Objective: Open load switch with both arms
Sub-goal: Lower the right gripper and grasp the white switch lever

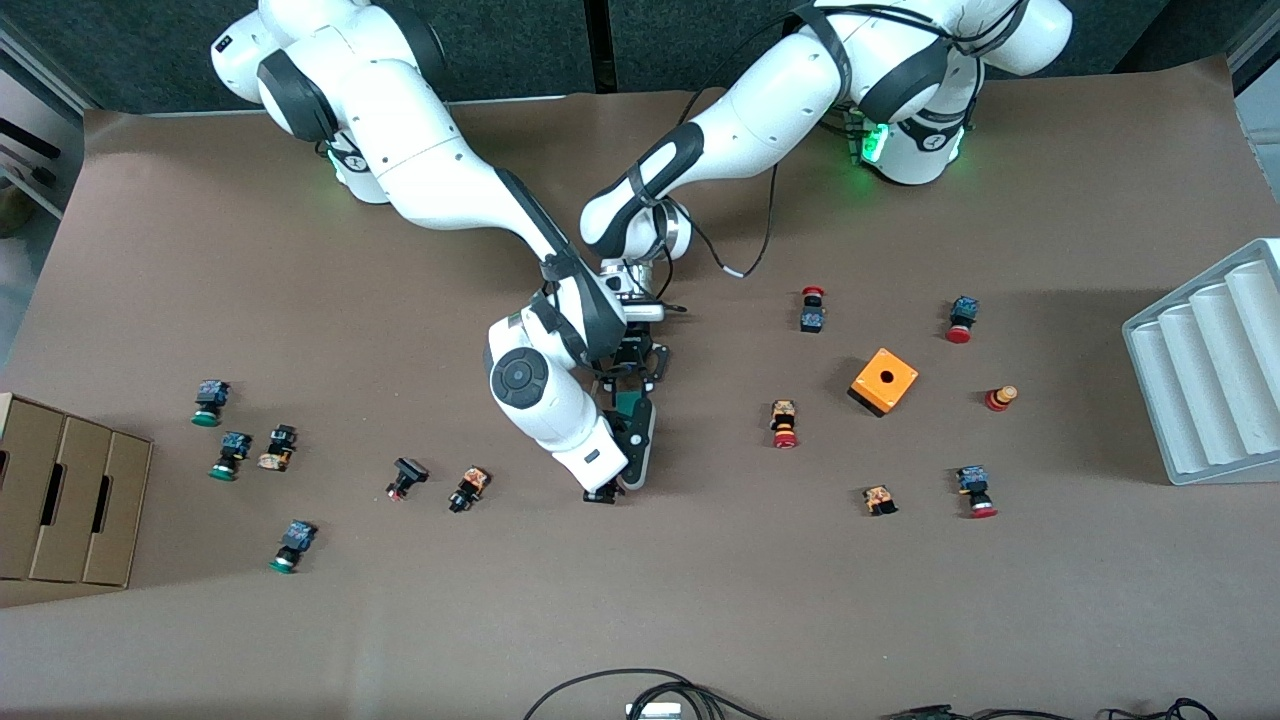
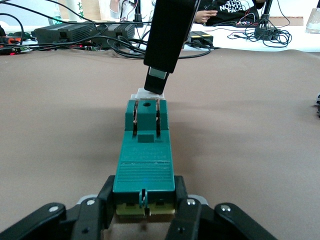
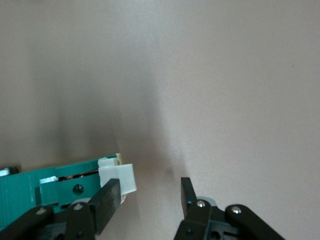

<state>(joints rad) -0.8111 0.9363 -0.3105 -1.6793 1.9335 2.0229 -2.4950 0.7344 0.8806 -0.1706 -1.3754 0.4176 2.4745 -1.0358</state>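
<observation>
**Front view.** Your slim dark-green load switch (image 1: 631, 404) lay on the brown paper-covered table (image 1: 700, 600), near its middle, between the two black grippers. The left gripper (image 1: 629, 385) reached down onto the switch end farther from the camera. The right gripper (image 1: 641, 432) was low at the nearer end. An orange cube with a round hole (image 1: 883, 380) sat well apart, toward the left arm's end of the table. Small push-buttons with green caps (image 1: 209, 402) lay scattered toward the right arm's end, near a brown cardboard box (image 1: 60, 500). A ribbed grey tray (image 1: 1210, 370) stood at the table edge on the left arm's end.

**Left wrist view.** You had the left gripper (image 2: 145, 212) clamped tight on the load switch (image 2: 144, 165), one black finger on each side of its near end. The switch lay flat and straight, running away from the camera. At its farther end a white sliding tab (image 2: 145, 94) showed, with a finger of the right gripper (image 2: 161, 75) coming down onto it.

**Right wrist view.** The right gripper (image 3: 150, 200) stood with its fingers (image 3: 107, 202) spread apart and nothing held between them. One finger overlapped the white tab (image 3: 120, 177) at the end of the load switch (image 3: 30, 187); firm contact could not be told. The other finger was over bare table.
</observation>
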